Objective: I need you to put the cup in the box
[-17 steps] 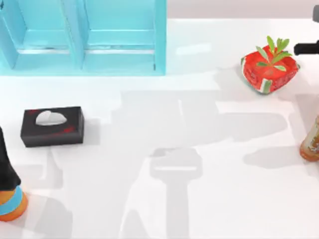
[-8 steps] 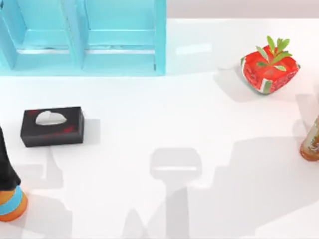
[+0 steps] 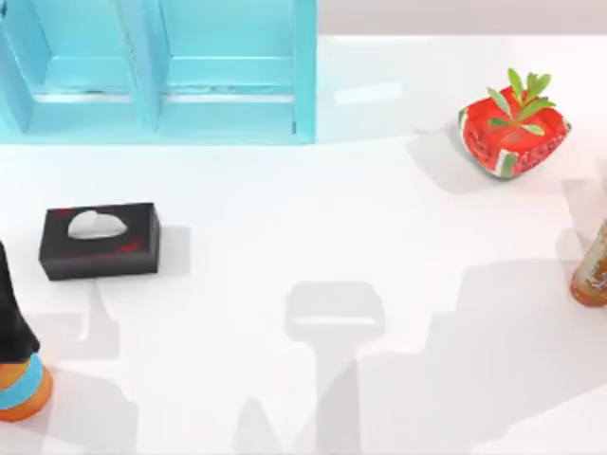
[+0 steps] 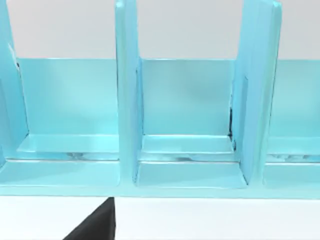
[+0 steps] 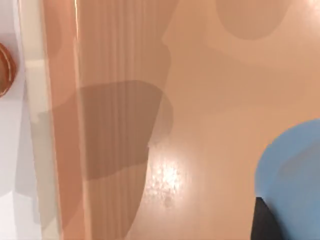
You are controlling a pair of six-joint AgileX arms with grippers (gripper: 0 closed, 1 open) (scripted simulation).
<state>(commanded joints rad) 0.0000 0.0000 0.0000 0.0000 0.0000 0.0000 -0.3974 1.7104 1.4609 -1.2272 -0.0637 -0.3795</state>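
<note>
- Blue plastic, plain and handleless: the cup [image 5: 295, 175] shows in the right wrist view, close under the camera, above a tan surface [image 5: 200, 100].
- That view also takes in a strip of the white table [image 5: 12, 150] and an orange bottle [image 5: 4, 70]. Seen from above, the bottle [image 3: 593, 270] stands at the table's right edge, so I judge the cup to be just off that edge, carried by the right arm.
- A dark part [image 5: 261, 222] lies against the cup's wall. It may belong to the right pincer, but I cannot tell whether that pincer is clenched on the cup or loose.
- The left arm looks parked, its camera facing the light-blue shelf [image 4: 185, 125] at the table's far left corner. I cannot tell how its pincer stands.
- Handling, as I judge it:
  - The cup should be light and fairly stiff.
  - Its smooth, tapered wall is likely to slip.
  - A hold across the wall just below the rim seems safest, because a hard squeeze could flex thin plastic.
- I cannot say whether the tan surface is the box. A black tissue box [image 3: 100, 240] sits near the table's left edge.
</note>
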